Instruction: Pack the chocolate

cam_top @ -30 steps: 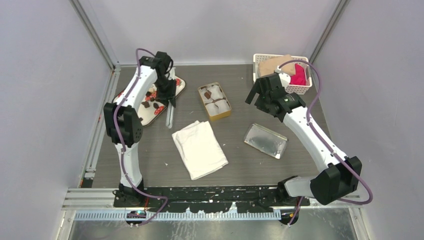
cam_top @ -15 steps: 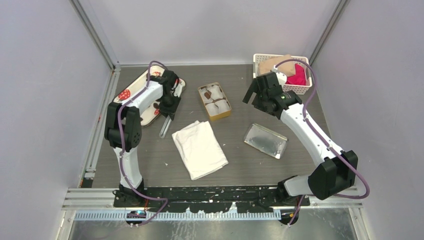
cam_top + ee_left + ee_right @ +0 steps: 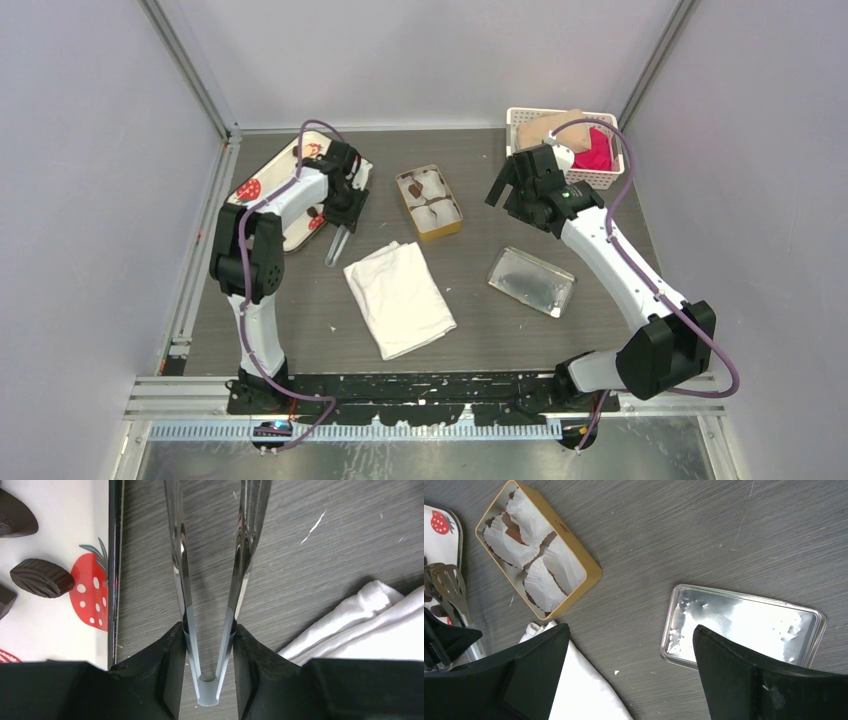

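Dark-brown chocolate lumps lie on the white strawberry-print tray, one more at the frame edge. My left gripper hangs at the tray's right edge, opening around the hinge end of metal tongs, whose two arms spread apart over bare table beside the tray. The gripper also shows in the left wrist view. The gold tin holds white paper cups, one with a chocolate. My right gripper is open and empty above the table, right of the tin.
A folded white towel lies near the middle, close to the tongs' hinge end. A silver lid lies to its right. A white basket with cloths stands at the back right.
My left arm swung down and nearer, lowering the tongs at the tray's right edge. The right arm shifted slightly back and has stayed open.
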You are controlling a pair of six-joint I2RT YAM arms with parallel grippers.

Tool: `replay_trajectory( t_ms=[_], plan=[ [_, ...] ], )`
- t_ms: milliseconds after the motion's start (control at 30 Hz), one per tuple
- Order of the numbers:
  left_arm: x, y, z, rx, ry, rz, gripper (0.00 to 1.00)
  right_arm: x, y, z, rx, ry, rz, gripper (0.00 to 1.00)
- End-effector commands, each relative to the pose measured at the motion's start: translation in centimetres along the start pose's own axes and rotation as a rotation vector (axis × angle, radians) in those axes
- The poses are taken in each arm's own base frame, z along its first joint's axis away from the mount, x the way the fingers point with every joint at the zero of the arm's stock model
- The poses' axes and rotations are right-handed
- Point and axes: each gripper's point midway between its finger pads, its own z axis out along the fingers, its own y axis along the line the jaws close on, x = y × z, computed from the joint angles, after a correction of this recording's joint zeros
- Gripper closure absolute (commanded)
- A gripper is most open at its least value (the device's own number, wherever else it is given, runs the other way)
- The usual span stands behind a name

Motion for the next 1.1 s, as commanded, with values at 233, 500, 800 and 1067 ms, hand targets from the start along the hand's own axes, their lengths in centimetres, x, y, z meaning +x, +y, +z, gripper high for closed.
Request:
replay_trajectory(
  t_ms=[233,500,800,1067],
  plan=[
    [-1.2,-0.6,0.3,-0.004,-0.099,-0.001,0.51,-1.7,0.7,-1.3,-0.037,-0.055,0.041,0.02],
    [-1.1,-0.9,-0.1,-0.057,-0.15,0.03,0.35,-1.7,0.6,-1.6,-0.04,-0.055,0.043,0.02],
    [-0.4,-0.4,-0.3,-0.121,-0.218,-0.051,0.32,-1.4,0.3,-1.9,-0.041,-0.053,0.047,0.02],
    [0.7,-0.6,0.6,-0.113,-0.192,-0.09,0.39,-1.3,0.1,-2.3,-0.042,-0.054,0.05,0.02]
  ],
)
